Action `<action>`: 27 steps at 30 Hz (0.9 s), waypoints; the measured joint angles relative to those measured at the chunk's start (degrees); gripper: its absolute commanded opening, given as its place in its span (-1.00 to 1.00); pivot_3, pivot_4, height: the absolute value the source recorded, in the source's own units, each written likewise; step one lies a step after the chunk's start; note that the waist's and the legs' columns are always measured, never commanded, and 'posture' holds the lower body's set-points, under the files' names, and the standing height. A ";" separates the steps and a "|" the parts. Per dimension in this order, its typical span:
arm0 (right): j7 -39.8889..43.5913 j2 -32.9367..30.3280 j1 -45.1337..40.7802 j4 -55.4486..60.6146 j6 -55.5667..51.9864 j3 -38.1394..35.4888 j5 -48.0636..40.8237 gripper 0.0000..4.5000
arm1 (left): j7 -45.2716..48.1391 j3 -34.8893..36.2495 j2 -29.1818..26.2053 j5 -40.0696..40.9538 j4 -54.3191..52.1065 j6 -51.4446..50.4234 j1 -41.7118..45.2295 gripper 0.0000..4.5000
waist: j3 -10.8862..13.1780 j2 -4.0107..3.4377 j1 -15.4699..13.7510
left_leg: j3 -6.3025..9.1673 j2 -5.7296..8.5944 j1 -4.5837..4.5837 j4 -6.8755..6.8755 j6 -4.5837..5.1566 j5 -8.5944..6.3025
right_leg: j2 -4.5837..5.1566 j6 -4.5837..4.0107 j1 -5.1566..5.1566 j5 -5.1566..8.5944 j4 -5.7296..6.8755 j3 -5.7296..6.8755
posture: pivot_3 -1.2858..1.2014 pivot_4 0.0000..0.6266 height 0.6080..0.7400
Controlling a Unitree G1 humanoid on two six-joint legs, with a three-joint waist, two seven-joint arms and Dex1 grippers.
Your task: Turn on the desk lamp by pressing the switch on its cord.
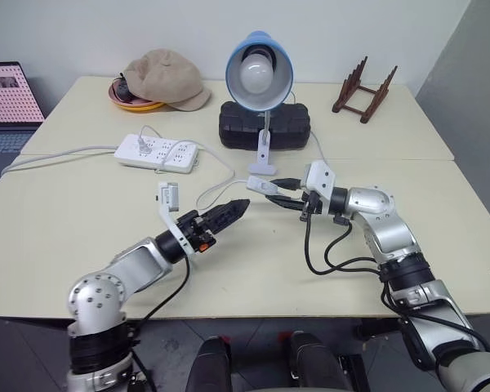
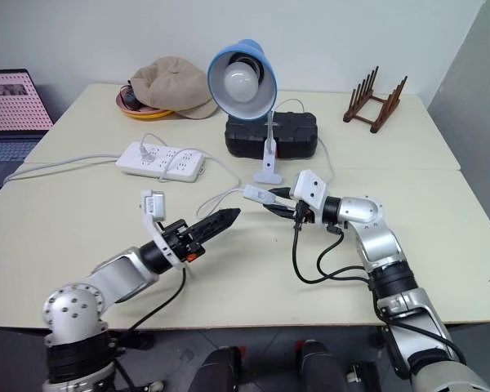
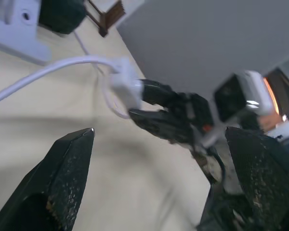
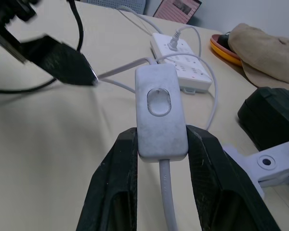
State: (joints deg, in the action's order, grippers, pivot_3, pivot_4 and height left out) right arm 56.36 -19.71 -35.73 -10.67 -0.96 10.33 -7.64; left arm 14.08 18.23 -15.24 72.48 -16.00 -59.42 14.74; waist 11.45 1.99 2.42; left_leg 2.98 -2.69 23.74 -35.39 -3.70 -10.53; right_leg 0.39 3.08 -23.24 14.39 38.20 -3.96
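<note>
The small, light, rigid switch (image 4: 160, 118), just in front of the desk lamp (image 1: 259, 73) and raised off the bench (image 1: 82, 237), is clamped by its sides in the right pincer (image 4: 161, 144), its oval button facing up, the spread-wide, empty left pincer (image 1: 233, 211) nearby, its limp cord (image 4: 169, 202) offering little resistance.

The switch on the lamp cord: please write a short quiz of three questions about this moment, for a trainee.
1. True or false: the right gripper is shut on the switch.
2. Is the bulb of the desk lamp lit? Yes or no.
3. What lies on the table beside the beige cap, nearer the robot? A: the power strip; B: a keyboard; C: a mug.

Key
1. True; its two fingers clamp the switch's sides.
2. No; the bulb looks plain white, not glowing.
3. A.
</note>
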 measured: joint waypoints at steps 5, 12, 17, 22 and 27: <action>-0.11 -0.25 2.39 5.18 -2.78 0.07 -0.90 -0.53 | -0.98 -1.76 0.43 0.56 0.20 1.11 2.32 1.00 | 0.00 0.00 -0.11 | -0.05 0.01 0.02 -0.07 0.00 0.00 | 0.00 0.03 0.01 -0.02 -0.03 -0.05 | 0.03 -0.52 1.00; 0.14 -0.34 3.18 7.75 -3.25 0.51 -1.54 -0.53 | -0.90 -3.44 0.35 0.64 0.80 1.25 3.29 1.00 | 0.00 0.00 -0.09 | -0.05 0.00 0.04 -0.06 0.00 0.00 | -0.01 0.03 0.01 -0.02 -0.09 -0.04 | 0.03 -0.52 1.00; 0.13 -0.33 3.25 8.45 -3.31 0.59 -2.03 -0.53 | -0.87 -4.34 0.31 0.65 0.80 1.27 3.28 0.79 | 0.00 0.00 -0.10 | -0.05 0.00 0.06 -0.06 0.00 0.00 | -0.01 0.03 0.00 -0.01 -0.11 -0.03 | 0.03 -0.52 1.00; 0.11 -0.35 3.25 8.47 -3.35 0.60 -2.15 -0.53 | -0.92 -4.33 0.32 1.05 0.80 1.54 3.28 0.40 | 0.00 0.00 -0.10 | -0.05 0.00 0.06 -0.05 0.00 0.00 | -0.01 0.03 0.00 -0.01 -0.12 -0.04 | 0.03 -0.52 1.00; 0.11 -0.44 3.26 8.47 -3.34 0.76 -2.15 -0.53 | -0.92 -4.33 0.26 1.05 0.91 2.18 3.28 -0.03 | 0.00 0.00 -0.10 | -0.05 0.00 0.06 -0.05 0.00 0.00 | -0.01 0.03 0.01 -0.01 -0.13 -0.04 | 0.03 -0.52 1.00</action>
State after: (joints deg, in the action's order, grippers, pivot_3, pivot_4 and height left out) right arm 56.47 -20.15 -32.47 -2.20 -4.30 11.09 -9.80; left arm 13.16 13.90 -14.98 73.53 -15.09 -57.24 18.02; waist 11.45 1.99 2.32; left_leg 2.93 -2.68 23.80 -35.44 -3.70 -10.53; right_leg 0.38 3.12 -23.24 14.38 38.07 -4.00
